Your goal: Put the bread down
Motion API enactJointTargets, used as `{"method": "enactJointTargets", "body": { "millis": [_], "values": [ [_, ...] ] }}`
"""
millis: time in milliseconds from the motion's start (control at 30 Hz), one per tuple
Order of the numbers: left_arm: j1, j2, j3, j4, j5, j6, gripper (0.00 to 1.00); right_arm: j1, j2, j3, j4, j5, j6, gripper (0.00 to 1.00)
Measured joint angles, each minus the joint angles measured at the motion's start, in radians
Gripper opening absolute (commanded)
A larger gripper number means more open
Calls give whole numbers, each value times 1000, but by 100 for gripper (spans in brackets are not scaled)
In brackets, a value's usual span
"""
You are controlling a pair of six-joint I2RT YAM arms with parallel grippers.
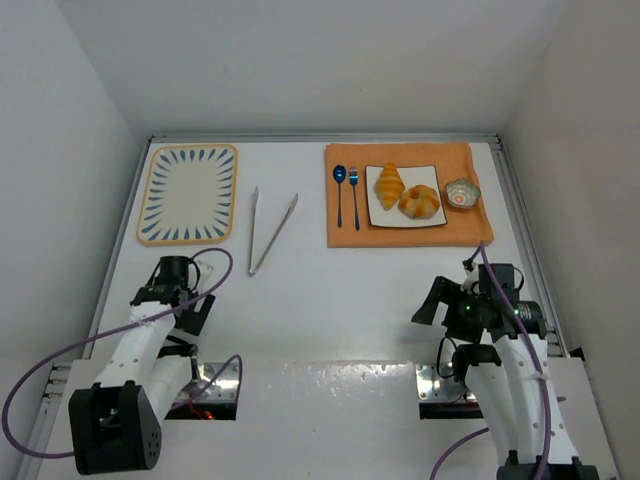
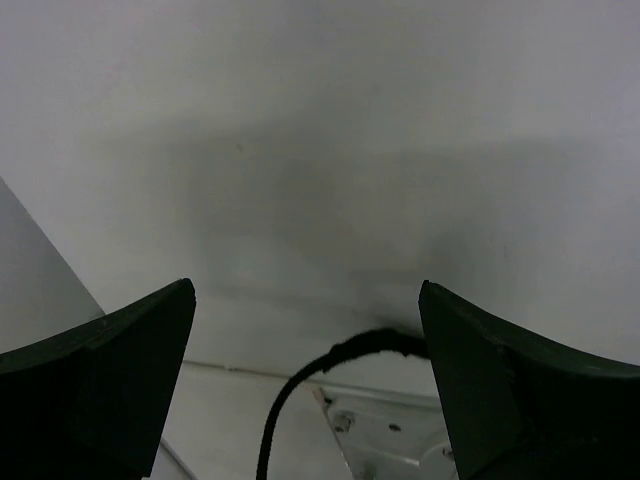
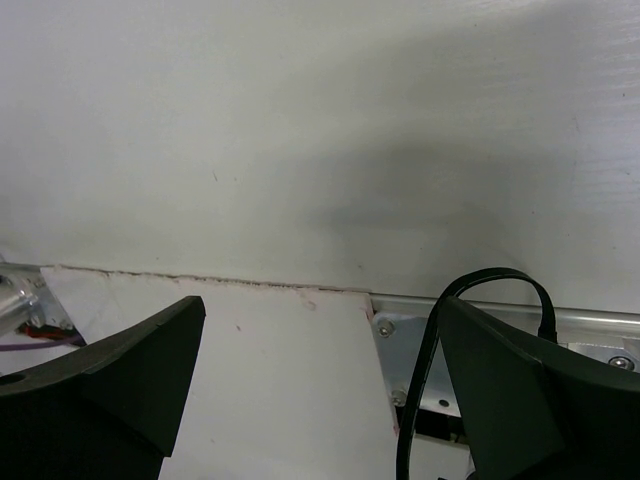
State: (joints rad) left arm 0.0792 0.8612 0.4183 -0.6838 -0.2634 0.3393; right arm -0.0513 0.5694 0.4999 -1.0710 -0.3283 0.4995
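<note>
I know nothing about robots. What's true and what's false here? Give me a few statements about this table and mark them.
1. The croissant and the bun lie on the white plate. True.
2. The left gripper holds the tongs. False: it is open and empty; the tongs lie apart from it, between the patterned tray and the orange cloth.
3. The patterned tray has nothing on it. True.
4. The small bowl sits on the tray. False: it sits on the orange cloth, right of the plate.

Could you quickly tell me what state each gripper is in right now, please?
Left gripper: open, holding nothing.
Right gripper: open, holding nothing.
</note>
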Motion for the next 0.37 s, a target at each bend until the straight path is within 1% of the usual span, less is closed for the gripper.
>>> {"method": "enactJointTargets", "body": {
  "millis": [67,200,367],
  "values": [
    [20,-12,-15,-45,1,27,100,0,8,0,-1,-3,-4,100],
    [41,-48,22,-12,13,55,100,0,30,0,-5,-11,-17,100],
    [56,-50,32,8,34,77,100,0,29,-1,-8,-20,-32,100]
  ]
}}
